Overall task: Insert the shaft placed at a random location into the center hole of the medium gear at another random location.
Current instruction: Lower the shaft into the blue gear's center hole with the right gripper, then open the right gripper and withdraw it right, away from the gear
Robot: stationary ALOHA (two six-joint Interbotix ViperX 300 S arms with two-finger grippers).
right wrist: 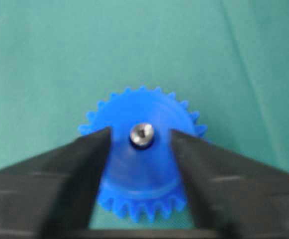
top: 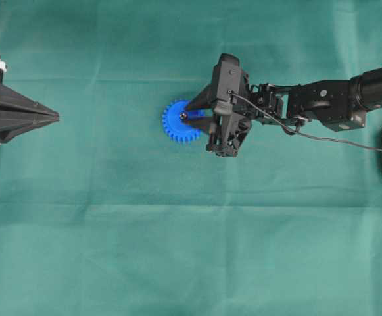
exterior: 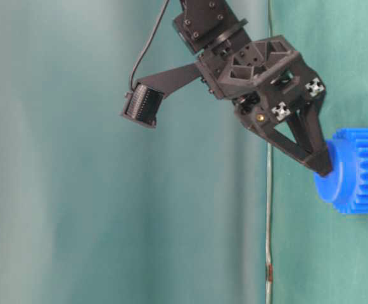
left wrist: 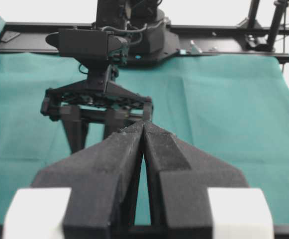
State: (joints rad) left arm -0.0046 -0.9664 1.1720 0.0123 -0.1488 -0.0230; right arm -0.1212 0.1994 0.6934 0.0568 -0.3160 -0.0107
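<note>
Straddling the shaft (right wrist: pixel 142 135), the right gripper (right wrist: pixel 140 142) has its jaws spread, a clear gap on each side of the pin, nothing grasped. Shaft stands in the center hole (right wrist: pixel 142 141) of the medium gear (right wrist: pixel 143 164), shiny round end up, sitting midway between the two fingertips (right wrist: pixel 100 144). Gear lies flat on the green cloth (top: pixel 112 230) directly under the claw tips; teeth stick out past both fingers. In the table-level view one black finger tip is right against the gear's raised hub, contact hard to confirm. Left gripper (top: pixel 56 117) is well apart from the gear, at the far side of the cloth, jaws pressed together with only a thin seam between the pads (left wrist: pixel 122 164), holding nothing.
</note>
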